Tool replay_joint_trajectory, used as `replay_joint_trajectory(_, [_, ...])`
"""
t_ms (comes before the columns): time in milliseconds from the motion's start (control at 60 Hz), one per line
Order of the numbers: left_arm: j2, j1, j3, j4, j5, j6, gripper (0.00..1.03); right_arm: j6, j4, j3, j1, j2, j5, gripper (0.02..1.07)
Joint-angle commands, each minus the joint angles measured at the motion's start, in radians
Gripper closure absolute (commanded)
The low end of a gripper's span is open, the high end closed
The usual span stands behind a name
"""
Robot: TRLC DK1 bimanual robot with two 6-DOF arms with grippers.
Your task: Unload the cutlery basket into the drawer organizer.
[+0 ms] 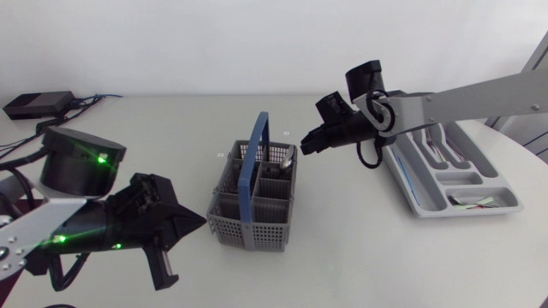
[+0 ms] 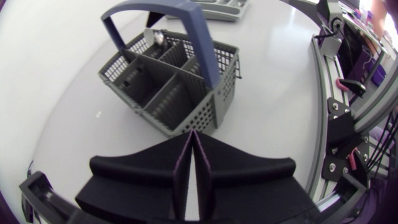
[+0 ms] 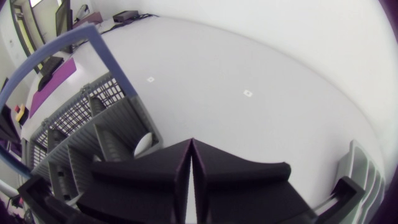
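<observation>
The white, round counter (image 1: 342, 248) carries the grey cutlery basket (image 1: 255, 198) near its middle, its blue handle (image 1: 254, 158) standing upright. The grey drawer organizer (image 1: 505, 198) lies well apart from it, on your right side. A small black box (image 1: 38, 104) sits at the far left edge.

Your left hand (image 1: 199, 222) is low on the near left side and points at the basket's near corner, close to it but not touching. From the left wrist view that hand (image 2: 194, 140) has its fingers pressed together with nothing between them, and the basket (image 2: 143, 87) stands just ahead. A spoon (image 2: 155, 38) leans in one of the far compartments.

Your right hand (image 1: 306, 145) hangs by the basket's far right corner. In the right wrist view its fingers (image 3: 205, 174) are also pressed together and hold nothing. The basket (image 3: 74, 124) lies beside and below them, and the pale spoon bowl (image 3: 144, 144) is just beside the fingertips.

Some dark cutlery (image 1: 441, 150) already lies in the organizer's far compartments. A few thin pieces (image 1: 475, 203) rest in the near one, though you cannot tell what they are.
</observation>
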Motion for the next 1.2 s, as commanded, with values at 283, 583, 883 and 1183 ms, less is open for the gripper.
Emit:
replay_joint_trajectory(283, [0.268,-0.045,-0.036,0.192,-0.022,-0.009,1.0,0.065,-0.138,0.248,-0.06,0.193,-0.14,1.02])
replay_joint_trajectory(583, [0.341,0.027,-0.041,0.304,-0.068,-0.007,1.0,-0.015,-0.253,0.251,-0.022,0.19,-0.245,1.02])
replay_joint_trajectory(883, [0.378,0.118,-0.036,0.379,-0.075,0.004,1.0,-0.07,-0.273,0.081,-0.014,0.061,-0.281,1.02])
replay_joint_trajectory(1183, [0.403,0.2,-0.019,0.438,-0.075,0.014,1.0,-0.092,-0.273,-0.181,-0.023,-0.172,-0.278,1.02])
